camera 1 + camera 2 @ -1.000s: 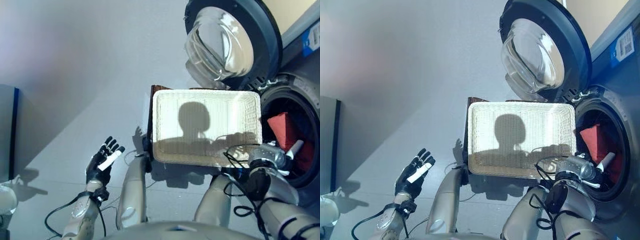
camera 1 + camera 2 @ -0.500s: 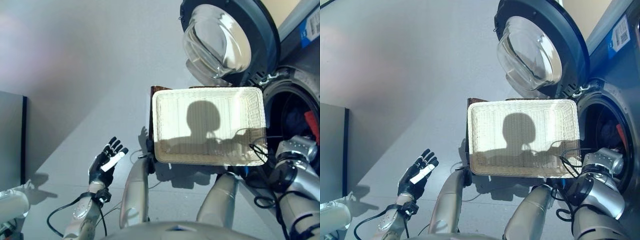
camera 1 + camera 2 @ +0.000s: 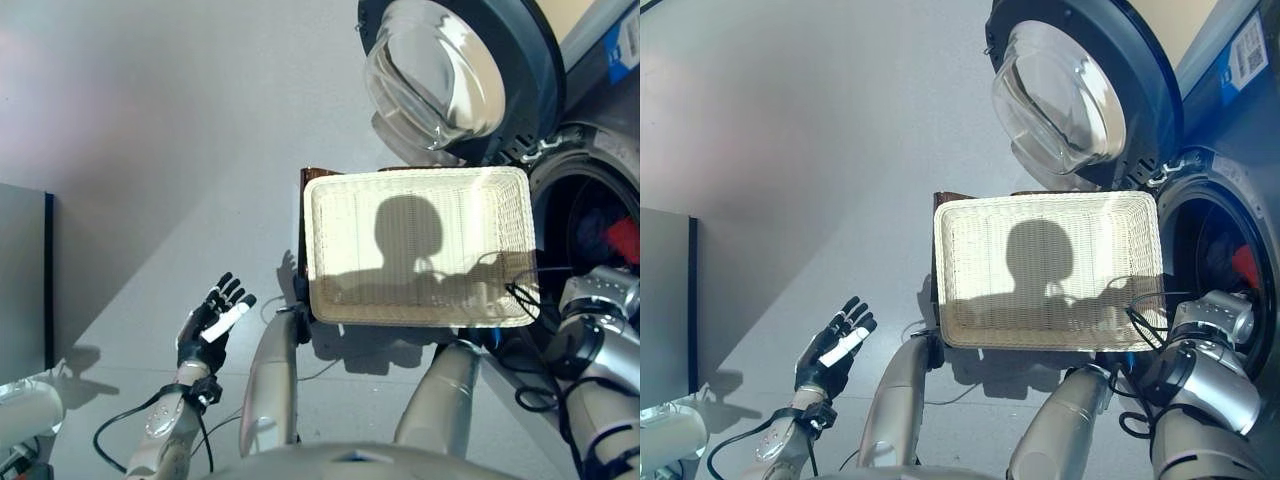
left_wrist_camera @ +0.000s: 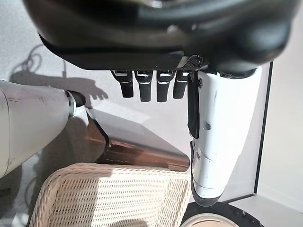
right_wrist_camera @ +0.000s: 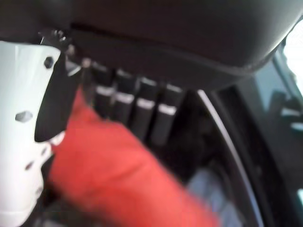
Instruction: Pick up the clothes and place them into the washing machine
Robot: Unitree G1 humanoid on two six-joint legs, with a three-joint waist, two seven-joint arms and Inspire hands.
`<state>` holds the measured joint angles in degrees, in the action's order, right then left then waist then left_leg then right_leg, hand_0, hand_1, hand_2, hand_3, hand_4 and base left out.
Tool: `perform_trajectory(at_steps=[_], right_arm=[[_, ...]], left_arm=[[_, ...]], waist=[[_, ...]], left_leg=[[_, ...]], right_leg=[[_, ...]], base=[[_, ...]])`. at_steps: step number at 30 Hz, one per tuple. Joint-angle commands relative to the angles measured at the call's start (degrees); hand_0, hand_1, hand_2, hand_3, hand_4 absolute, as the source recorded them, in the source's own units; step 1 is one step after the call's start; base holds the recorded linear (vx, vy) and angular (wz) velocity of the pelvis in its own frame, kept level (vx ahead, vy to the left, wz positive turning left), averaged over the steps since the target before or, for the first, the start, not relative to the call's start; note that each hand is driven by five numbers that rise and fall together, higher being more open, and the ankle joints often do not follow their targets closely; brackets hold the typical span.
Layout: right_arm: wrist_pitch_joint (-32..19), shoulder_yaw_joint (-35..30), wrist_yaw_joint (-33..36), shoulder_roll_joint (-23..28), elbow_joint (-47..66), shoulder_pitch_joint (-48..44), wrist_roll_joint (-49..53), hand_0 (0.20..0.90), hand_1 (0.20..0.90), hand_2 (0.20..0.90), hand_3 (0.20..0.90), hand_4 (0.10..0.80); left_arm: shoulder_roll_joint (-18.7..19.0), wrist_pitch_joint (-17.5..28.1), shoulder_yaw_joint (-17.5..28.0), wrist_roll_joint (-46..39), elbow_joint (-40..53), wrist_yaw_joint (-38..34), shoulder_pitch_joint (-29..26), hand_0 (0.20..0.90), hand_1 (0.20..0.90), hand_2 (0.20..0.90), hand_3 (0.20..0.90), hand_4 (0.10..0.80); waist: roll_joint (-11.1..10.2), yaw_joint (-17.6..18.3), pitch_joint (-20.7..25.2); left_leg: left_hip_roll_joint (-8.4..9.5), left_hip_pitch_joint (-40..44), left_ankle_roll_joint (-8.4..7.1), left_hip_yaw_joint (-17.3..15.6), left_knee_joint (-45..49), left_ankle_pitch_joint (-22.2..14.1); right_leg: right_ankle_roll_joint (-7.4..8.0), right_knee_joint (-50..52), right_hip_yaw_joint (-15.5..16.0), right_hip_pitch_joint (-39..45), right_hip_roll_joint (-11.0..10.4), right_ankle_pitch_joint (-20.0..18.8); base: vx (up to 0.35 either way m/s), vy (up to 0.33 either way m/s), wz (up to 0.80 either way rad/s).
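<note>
The right arm reaches into the drum opening of the washing machine (image 3: 1230,200), and the right hand (image 5: 128,111) is inside it; its wrist view shows the fingers and white-covered thumb beside a red garment (image 5: 118,175), which runs from between thumb and fingers out into the dark drum. The fingers are opening, but whether they hold the cloth or merely lie against it cannot be told, as the close view is blurred. From the head views a patch of the same red cloth (image 3: 622,238) shows deep in the drum, past the arm. The round glass door (image 3: 1065,95) stands swung wide above the opening. Just to the left of the machine sits a pale wicker basket (image 3: 330,210), with nothing visible in it, resting on a dark brown stand (image 4: 142,153) on the grey floor (image 3: 150,150). The left hand (image 3: 208,328) is held up well to the left of the basket, fingers straight and spread, touching nothing.
</note>
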<state>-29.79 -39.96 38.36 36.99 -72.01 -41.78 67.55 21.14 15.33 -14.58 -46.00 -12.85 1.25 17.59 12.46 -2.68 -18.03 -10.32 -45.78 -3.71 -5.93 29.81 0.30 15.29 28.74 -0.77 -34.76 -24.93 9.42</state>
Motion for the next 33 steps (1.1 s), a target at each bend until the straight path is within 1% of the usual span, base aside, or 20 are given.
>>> perform_trajectory(at_steps=[1, 3, 4, 6, 8, 9, 10, 15, 18, 21, 24, 28, 30, 31, 33], right_arm=[[-3.8, 2.8, -1.2, 2.2, 1.6, 3.0, -2.0, 0.9, 0.9, 0.9, 0.9, 0.8], [-3.9, 2.7, -1.6, 1.4, 2.0, 3.3, -1.7, 0.9, 0.9, 0.9, 0.9, 0.8], [-4.4, 2.8, -2.2, -0.7, 2.7, 3.6, -1.4, 0.9, 0.9, 0.9, 0.9, 0.8], [-4.7, 2.5, -2.4, -1.6, 3.2, 3.9, -1.1, 0.9, 0.9, 0.9, 0.9, 0.8], [-5.5, 1.9, -3.2, -4.5, 4.2, 5.1, 0.0, 0.9, 0.9, 0.9, 0.9, 0.8], [-5.5, 1.8, -3.3, -4.7, 4.3, 5.2, 0.1, 0.9, 0.9, 0.9, 0.9, 0.8], [-5.8, 1.7, -3.7, -5.8, 4.4, 5.4, 0.5, 0.9, 0.9, 0.9, 0.9, 0.8], [-6.5, 1.1, -4.8, -11.2, 5.4, 8.2, 1.8, 0.9, 0.9, 0.9, 0.9, 0.8], [-5.4, 1.1, -5.3, -13.3, 4.7, 10.0, 1.8, 0.9, 0.9, 0.9, 0.9, 0.8], [-3.6, 2.6, -6.0, -15.4, 3.5, 12.1, 0.9, 0.9, 0.9, 0.9, 0.9, 0.8], [-1.7, 4.2, -7.2, -17.5, 2.2, 14.2, -0.5, 0.9, 0.9, 0.9, 0.9, 0.8], [1.1, 8.0, -9.7, -21.6, 2.2, 17.4, -3.3, 0.9, 0.9, 0.9, 0.9, 0.8], [1.7, 9.6, -10.9, -23.0, 2.9, 18.3, -3.5, 0.9, 0.9, 0.9, 0.9, 0.8], [2.0, 11.5, -12.9, -25.0, 4.7, 19.8, -4.2, 0.9, 0.9, 0.9, 0.9, 0.8], [2.6, 13.0, -13.4, -25.7, 5.2, 21.0, -5.6, 0.9, 0.9, 0.9, 0.9, 0.8]], left_arm=[[1.0, 3.3, 3.8, -2.1, 3.4, 0.0, 1.5, 0.9, 0.9, 0.9, 0.9, 0.8], [1.0, 3.3, 3.9, -2.2, 3.4, 0.0, 1.5, 0.9, 0.9, 0.9, 0.9, 0.8], [0.9, 3.3, 3.8, -2.5, 3.2, 0.1, 1.3, 0.9, 0.9, 0.9, 0.9, 0.8], [1.0, 3.2, 3.9, -2.5, 3.2, 0.1, 1.2, 0.9, 0.9, 0.9, 0.9, 0.8], [0.7, 3.0, 4.0, -2.6, 2.9, 0.2, 0.8, 0.9, 0.9, 0.9, 0.9, 0.8], [0.8, 3.0, 4.1, -2.6, 2.8, 0.2, 0.8, 0.9, 0.9, 0.9, 0.9, 0.8], [0.7, 3.0, 4.1, -2.7, 2.7, 0.3, 0.6, 0.9, 0.9, 0.9, 0.9, 0.8], [0.3, 2.8, 4.9, -3.0, 2.1, 0.5, 0.4, 0.9, 0.9, 0.9, 0.9, 0.8], [-0.1, 2.6, 5.6, -2.9, 1.8, 0.8, 0.4, 0.9, 0.9, 0.9, 0.9, 0.8], [-0.7, 2.6, 6.4, -2.6, 1.5, 0.7, 0.6, 0.9, 0.9, 0.9, 0.9, 0.8], [-1.6, 2.6, 7.3, -2.0, 0.8, 0.7, 0.6, 0.9, 0.9, 0.9, 0.9, 0.8], [-3.4, 2.5, 8.6, 0.0, -1.1, 0.2, -0.1, 0.9, 0.9, 0.9, 0.9, 0.8], [-4.0, 2.6, 9.0, 0.4, -1.8, 0.1, -0.3, 0.9, 0.9, 0.9, 0.9, 0.8], [-4.9, 2.4, 9.7, 0.8, -2.7, -0.1, -0.6, 0.9, 0.9, 0.9, 0.9, 0.8], [-5.5, 2.4, 10.0, 1.4, -3.4, -0.2, -0.6, 0.9, 0.9, 0.9, 0.9, 0.8]], waist=[[-0.6, 0.0, 2.7], [-0.8, 0.1, 2.7], [-1.3, -0.1, 2.8], [-1.6, 0.0, 2.9], [-2.5, -0.1, 3.3], [-2.6, 0.0, 3.3], [-2.9, 0.0, 3.4], [-4.7, -0.1, 4.4], [-5.7, -0.4, 5.3], [-6.8, -0.9, 6.3], [-7.8, -1.3, 7.2], [-9.6, -1.5, 8.2], [-9.9, -1.5, 8.2], [-10.5, -1.4, 8.8], [-10.9, -1.1, 8.9]], left_leg=[[-7.19, 3.9, -8.67, 4.7, -1.5, -2.4], [-7.12, 4.1, -8.69, 4.7, -1.7, -2.3], [-7.05, 4.5, -8.72, 4.7, -2.1, -2.1], [-7.01, 4.8, -8.71, 4.8, -2.3, -2.0], [-6.73, 5.6, -8.77, 4.8, -3.0, -1.9], [-6.7, 5.7, -8.77, 4.8, -3.1, -1.8], [-6.49, 6.0, -8.69, 4.8, -3.7, -1.1], [-5.81, 8.4, -8.84, 4.6, -6.7, 0.1], [-5.56, 10.3, -8.95, 4.7, -8.6, 0.8], [-5.28, 12.7, -8.91, 4.6, -10.5, 1.7], [-5.43, 15.9, -9.0, 4.8, -12.5, 2.3], [-6.12, 21.8, -8.91, 4.5, -14.8, 2.6], [-6.25, 23.6, -8.9, 4.2, -15.5, 2.7], [-6.65, 25.4, -8.84, 3.8, -16.5, 2.7], [-6.75, 27.2, -8.85, 3.4, -17.3, 2.8]], right_leg=[[-0.29, -5.5, 0.1, -1.3, -0.3, -9.1], [-0.29, -5.9, 0.4, -0.7, -0.3, -9.3], [-0.29, -6.8, 0.9, 0.3, -0.2, -9.7], [-0.29, -7.6, 1.2, 1.2, -0.2, -9.9], [-0.29, -9.8, 2.0, 3.5, -0.1, -10.7], [-0.29, -10.1, 2.2, 3.8, -0.1, -10.8], [-0.29, -11.1, 2.4, 4.5, -0.1, -11.8], [-0.29, -17.0, 4.5, 9.6, -0.3, -14.2], [-0.29, -19.9, 5.7, 12.7, -0.6, -15.3], [-0.29, -22.5, 7.0, 15.7, -0.7, -16.4], [-0.29, -24.5, 8.4, 19.0, -0.7, -17.1], [-0.29, -26.6, 10.1, 24.2, 0.0, -17.4], [-0.29, -27.0, 10.4, 25.4, 0.2, -17.5], [-0.29, -27.6, 10.7, 26.6, 0.6, -17.6], [-0.29, -28.1, 10.9, 28.0, 0.9, -17.7]], base=[[0.02, -0.011, 0.03], [0.0, 0.0, 0.0], [0.0, 0.0, 0.0], [0.0, 0.0, 0.0], [0.031, -0.009, -0.02], [0.0, 0.0, 0.0], [0.0, 0.0, 0.0], [0.041, -0.015, 0.01], [0.069, -0.03, 0.06], [0.095, -0.031, 0.06], [0.126, -0.031, 0.09], [0.141, -0.016, 0.05], [0.081, 0.0, -0.04], [0.057, -0.004, -0.05], [0.071, 0.015, -0.1]])
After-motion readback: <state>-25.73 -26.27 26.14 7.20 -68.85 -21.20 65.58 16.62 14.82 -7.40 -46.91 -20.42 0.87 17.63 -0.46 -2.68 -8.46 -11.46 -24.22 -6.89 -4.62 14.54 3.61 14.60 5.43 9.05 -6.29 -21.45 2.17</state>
